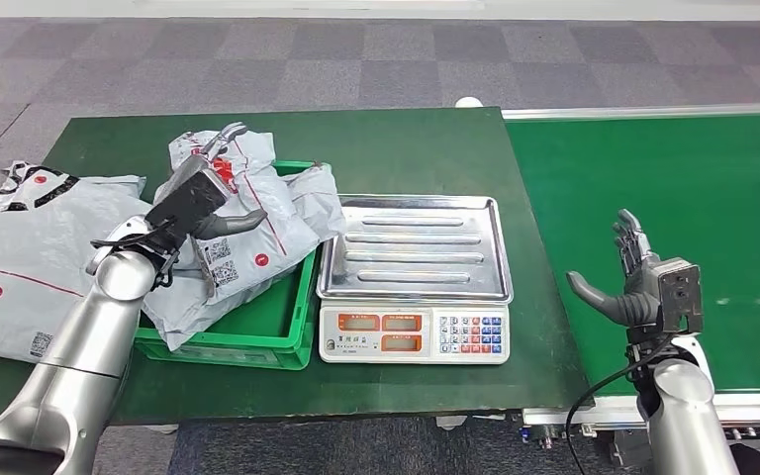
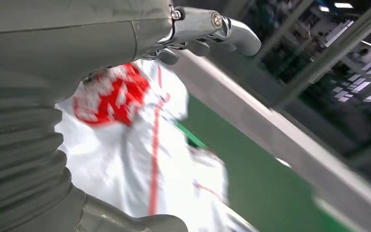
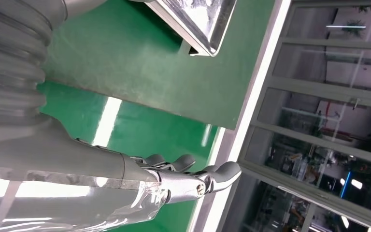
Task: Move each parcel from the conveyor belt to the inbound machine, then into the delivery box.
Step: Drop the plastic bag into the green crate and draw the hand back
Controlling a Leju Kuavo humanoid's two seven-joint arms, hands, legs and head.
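A grey-white parcel [image 1: 252, 237] with red print lies tilted in the green delivery box [image 1: 257, 341], overhanging its near-left rim. My left hand [image 1: 193, 198] hovers just over this parcel with fingers stretched and thumb out, holding nothing. In the left wrist view the fingers [image 2: 222, 29] reach past the blurred parcel [image 2: 140, 145]. The scale's steel tray [image 1: 416, 247] is bare. My right hand [image 1: 638, 282] is open and upright over the near-left part of the conveyor belt [image 1: 673, 188], which carries no parcel. The right wrist view shows that hand [image 3: 125, 169] and a corner of the tray [image 3: 198, 19].
A large grey parcel [image 1: 30, 257] lies on the dark green table [image 1: 396, 148], left of the box. The scale's keypad and displays [image 1: 416, 333] face me. A white rail [image 1: 643, 112] bounds the belt's far side.
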